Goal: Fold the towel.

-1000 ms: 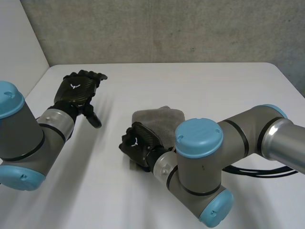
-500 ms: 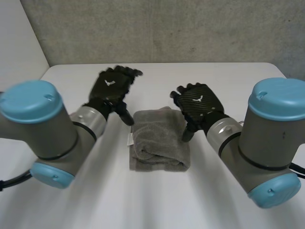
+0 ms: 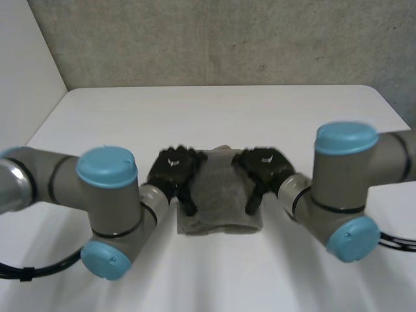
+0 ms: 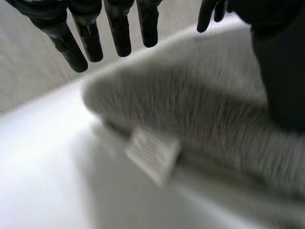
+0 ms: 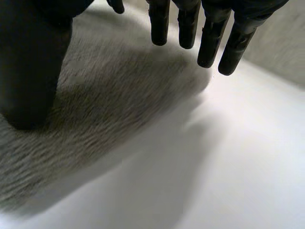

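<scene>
**Both robot hands flank the folded towel, fingers spread and holding nothing**

Head view: the towel (image 3: 221, 195) lies in a folded grey bundle at the middle of the surface (image 3: 214, 110), well away from every edge. Its long axis appears to run from the far edge toward the near edge. The left robot hand (image 3: 172, 168) sits over the towel's left long side and the right robot hand (image 3: 263, 162) over its right long side, opposite each other. Each is about level with the far half of the bundle. Neither is clearly nearer, and the towel lies between them, inward of each palm.

Left wrist view: the left robot hand's fingers (image 4: 88, 33) are straight and apart, poised above the towel's rounded edge with nothing between them. The thumb (image 4: 281, 71) reaches down toward the pile, though I cannot tell whether it touches. A small white label (image 4: 152, 155) hangs from the towel's side just above the bare surface.

Right wrist view: the right robot hand's fingers (image 5: 209, 33) are likewise straight and spread, hovering past the towel's edge over the surface. Its thumb (image 5: 28, 71) comes down onto the cloth without pinching it.

The next grasp likely depends on this symmetry. Each hand would have to close inward on its own long side before a fold across the long axis.
</scene>
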Controlling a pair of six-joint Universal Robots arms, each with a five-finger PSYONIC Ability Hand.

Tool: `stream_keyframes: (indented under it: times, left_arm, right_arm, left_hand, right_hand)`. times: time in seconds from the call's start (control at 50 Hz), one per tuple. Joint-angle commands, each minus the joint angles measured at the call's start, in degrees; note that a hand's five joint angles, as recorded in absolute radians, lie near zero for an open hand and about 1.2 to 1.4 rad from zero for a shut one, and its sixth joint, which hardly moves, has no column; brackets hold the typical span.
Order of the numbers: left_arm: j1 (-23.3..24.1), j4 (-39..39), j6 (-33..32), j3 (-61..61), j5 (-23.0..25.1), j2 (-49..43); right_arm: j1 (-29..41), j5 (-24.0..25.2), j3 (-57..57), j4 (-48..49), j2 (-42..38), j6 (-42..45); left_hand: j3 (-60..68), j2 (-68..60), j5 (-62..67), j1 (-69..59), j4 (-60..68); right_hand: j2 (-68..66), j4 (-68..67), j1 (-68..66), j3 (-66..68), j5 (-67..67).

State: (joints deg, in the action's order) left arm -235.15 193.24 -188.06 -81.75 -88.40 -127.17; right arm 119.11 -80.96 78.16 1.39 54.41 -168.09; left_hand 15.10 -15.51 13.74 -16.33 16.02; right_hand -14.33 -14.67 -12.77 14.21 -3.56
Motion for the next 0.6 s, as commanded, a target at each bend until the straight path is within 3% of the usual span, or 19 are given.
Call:
stream_keyframes:
  times: [0.02,0.14,0.22,0.34,0.6]
  left_arm:
    - [0.04,-0.14,0.07,0.19,-0.10,12.26]
    - [-1.89,-1.55,0.07,0.63,-2.12,19.76]
    - [-6.54,-5.40,0.07,1.15,-2.65,23.45]
    - [-7.96,-9.98,0.59,2.30,-2.65,24.33]
    - [-7.96,-10.43,0.77,2.03,-2.83,24.60]
  right_arm:
    - [-4.49,-1.30,1.47,0.46,15.87,-1.10]
    - [-8.19,-6.32,1.03,0.02,23.81,-1.63]
    - [-11.79,-9.74,0.86,-1.56,27.49,-1.10]
    - [-13.11,-9.75,0.94,-4.29,27.85,-0.93]
    - [-12.50,-9.05,0.94,-4.03,27.94,-1.19]
  left_hand:
    - [-3.87,4.28,-12.52,5.11,-4.79]
    - [-4.21,4.62,-12.86,5.45,-5.13]
    - [-4.38,4.79,-13.02,5.61,-5.30]
    - [-4.38,4.79,-13.02,5.61,-5.30]
    - [-4.55,4.96,-13.19,5.78,-5.47]
  right_hand:
    - [4.33,4.67,2.77,-4.21,3.56]
    - [4.33,4.67,2.77,-4.21,3.56]
    - [4.33,4.67,2.77,-4.21,3.56]
    - [4.33,4.67,2.77,-4.21,3.56]
    - [4.33,4.67,2.77,-4.21,3.56]
